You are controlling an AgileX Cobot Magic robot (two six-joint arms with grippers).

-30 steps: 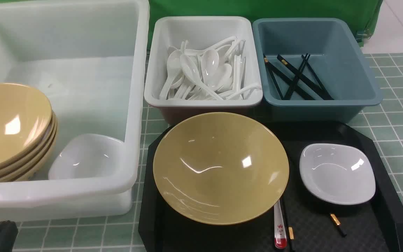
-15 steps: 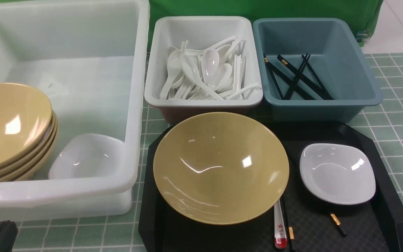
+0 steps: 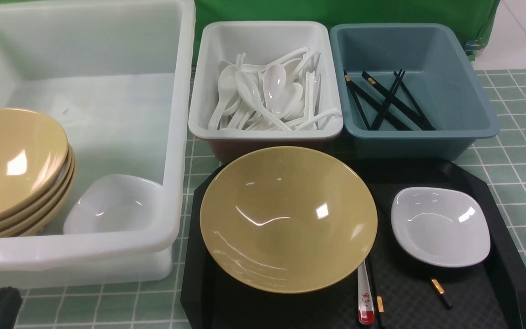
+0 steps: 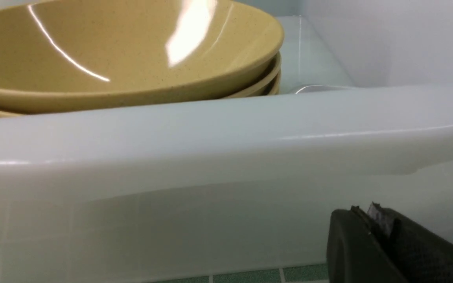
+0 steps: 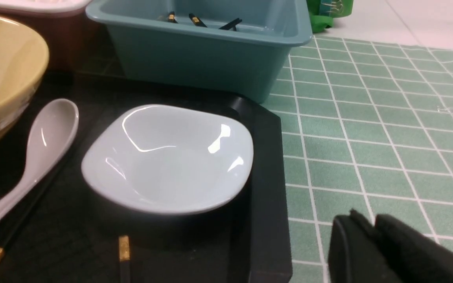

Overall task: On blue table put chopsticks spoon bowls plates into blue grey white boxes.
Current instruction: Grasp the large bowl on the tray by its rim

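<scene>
I judged the glossy mustard-tan round bowl [image 3: 288, 219] stiff, slick and breakable, best pinched at its rim. Left gripper [image 4: 368, 220] sat pressed together and right gripper [image 5: 372, 228] slightly open, both empty.

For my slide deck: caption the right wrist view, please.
Slightly open right gripper beside the black tray holding a white plate, spoon and chopsticks; blue-grey box beyond.

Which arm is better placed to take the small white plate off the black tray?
Right. The plate sits at the right of the tray, with the right gripper just off that edge. The left gripper is low by the white tub, far left.
</scene>
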